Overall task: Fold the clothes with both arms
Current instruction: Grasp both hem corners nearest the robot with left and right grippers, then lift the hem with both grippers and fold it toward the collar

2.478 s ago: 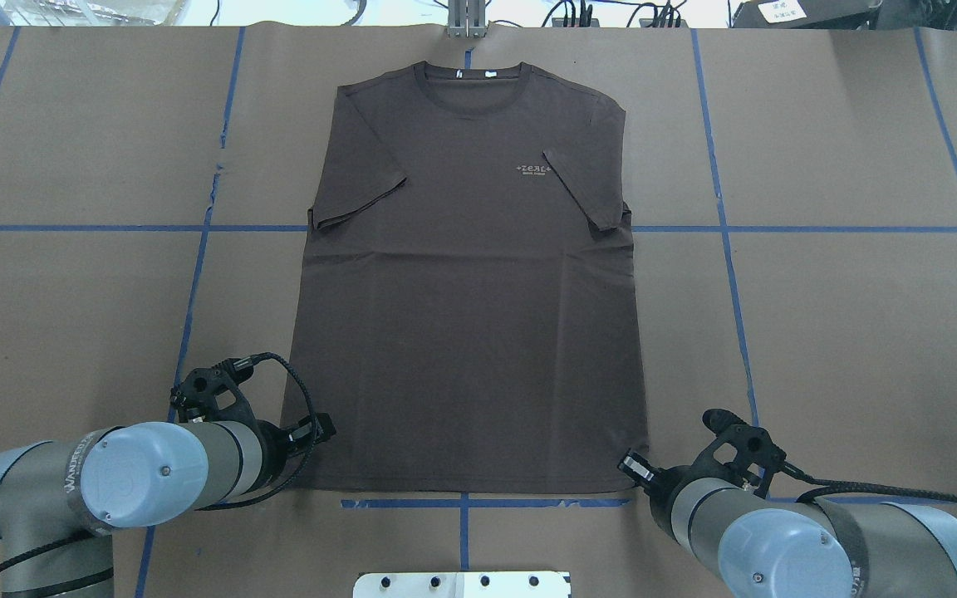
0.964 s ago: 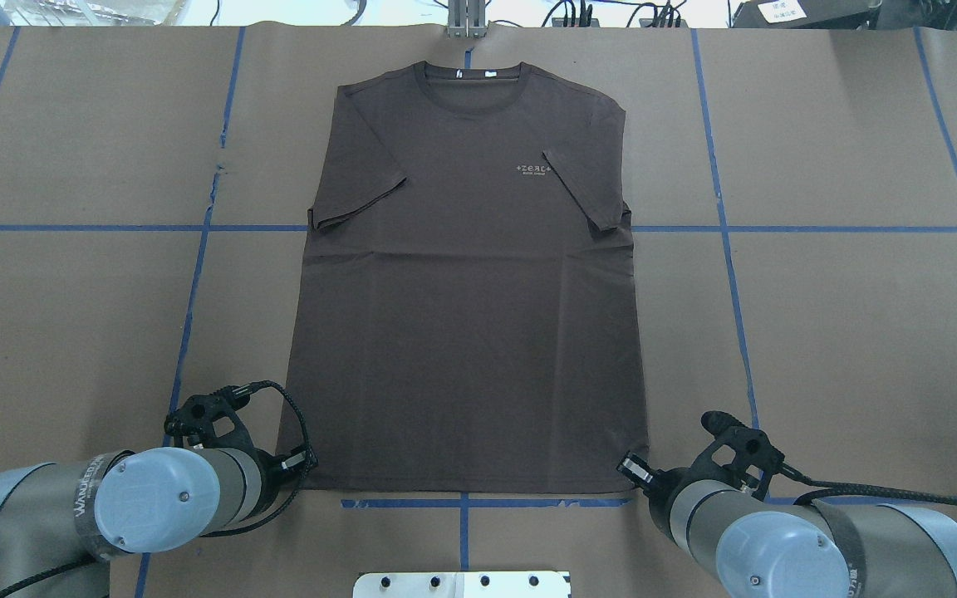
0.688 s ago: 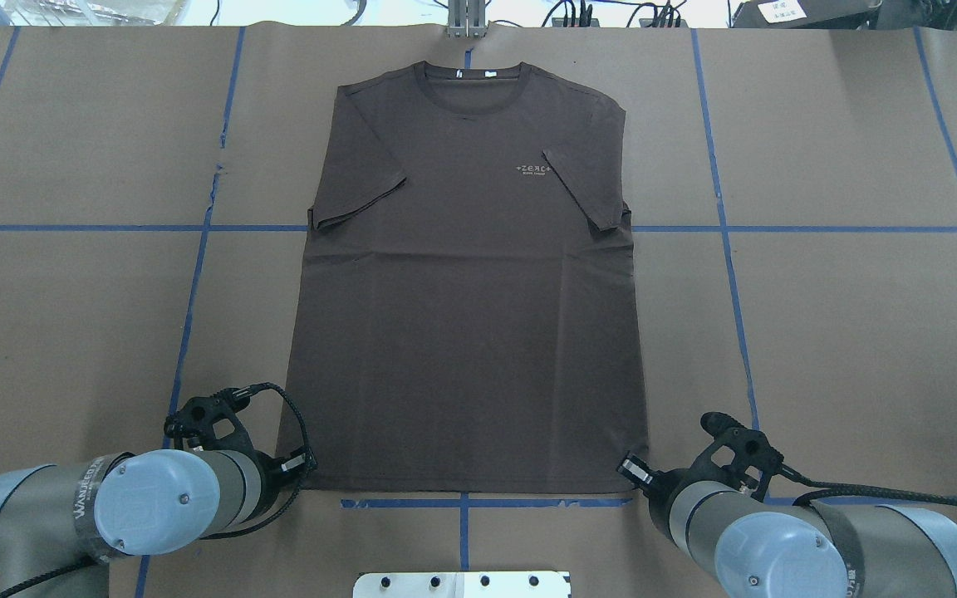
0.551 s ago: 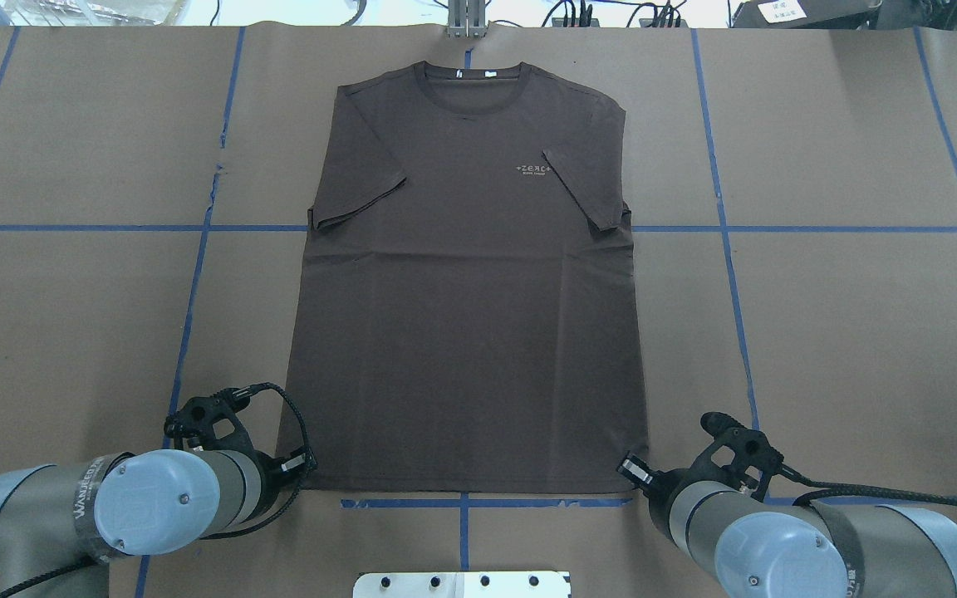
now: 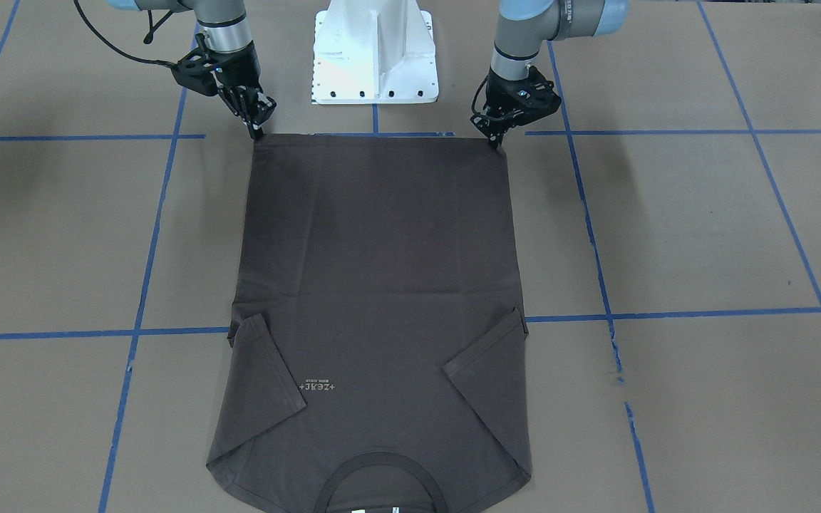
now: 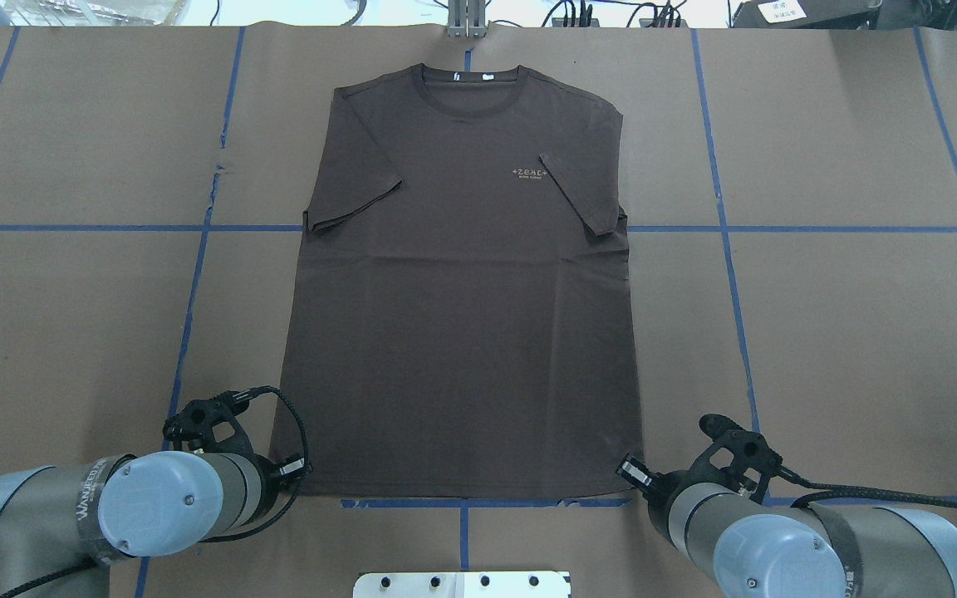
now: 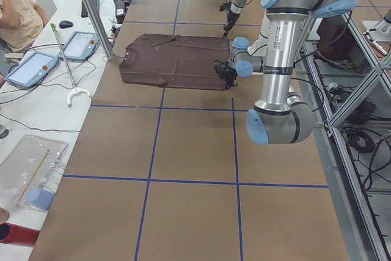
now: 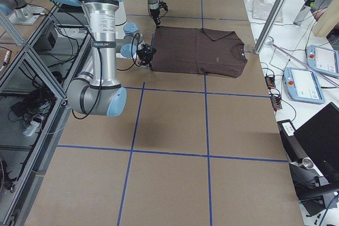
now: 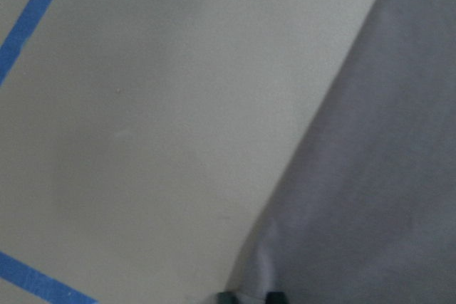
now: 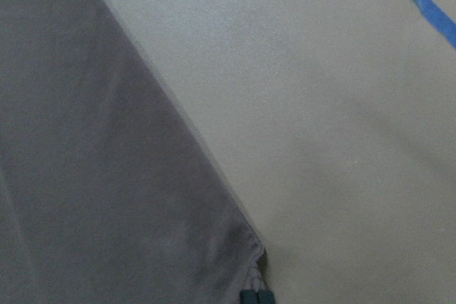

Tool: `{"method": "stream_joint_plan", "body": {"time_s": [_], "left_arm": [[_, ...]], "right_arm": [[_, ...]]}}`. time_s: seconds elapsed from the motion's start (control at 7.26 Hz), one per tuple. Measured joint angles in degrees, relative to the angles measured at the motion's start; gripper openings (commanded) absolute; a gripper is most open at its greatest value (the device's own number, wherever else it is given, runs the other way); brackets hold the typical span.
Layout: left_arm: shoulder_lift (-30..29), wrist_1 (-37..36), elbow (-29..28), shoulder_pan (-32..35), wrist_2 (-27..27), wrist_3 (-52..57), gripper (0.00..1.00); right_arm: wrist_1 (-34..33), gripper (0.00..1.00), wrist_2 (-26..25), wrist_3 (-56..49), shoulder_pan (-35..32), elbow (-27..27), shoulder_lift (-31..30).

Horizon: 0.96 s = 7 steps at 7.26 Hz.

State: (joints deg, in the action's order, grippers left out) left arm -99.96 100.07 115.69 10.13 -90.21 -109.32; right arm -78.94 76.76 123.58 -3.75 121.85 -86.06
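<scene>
Plainly, the T-shirt is a soft, matte, dark brown-grey knit lying flat on the brown paper table cover. It has a round ribbed collar, and both short sleeves are folded in over the chest. Its straight hem is the edge nearest the white pedestal base; the collar lies farthest from it. The left gripper is closing on the hem corner on the base's left side, its dark fingertips still slightly apart. The right gripper grips the opposite corner, tips pressed together. The left arm and right arm reach low from beside the base, wrists angled down to the table.
</scene>
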Motion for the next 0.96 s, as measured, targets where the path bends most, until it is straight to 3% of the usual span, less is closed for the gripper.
{"method": "stream_joint_plan", "body": {"time_s": [0.55, 0.96], "left_arm": [[-0.5, -5.3, 8.5, -0.4, -4.4, 0.5, 0.0], [-2.8, -5.8, 11.5, 0.7, -4.6, 0.9, 0.0]], "right_arm": [[0.0, 0.0, 0.0, 0.0, -0.2, 3.1, -1.2], [0.0, 0.0, 0.8, -4.6, -3.0, 5.6, -0.4]]}}
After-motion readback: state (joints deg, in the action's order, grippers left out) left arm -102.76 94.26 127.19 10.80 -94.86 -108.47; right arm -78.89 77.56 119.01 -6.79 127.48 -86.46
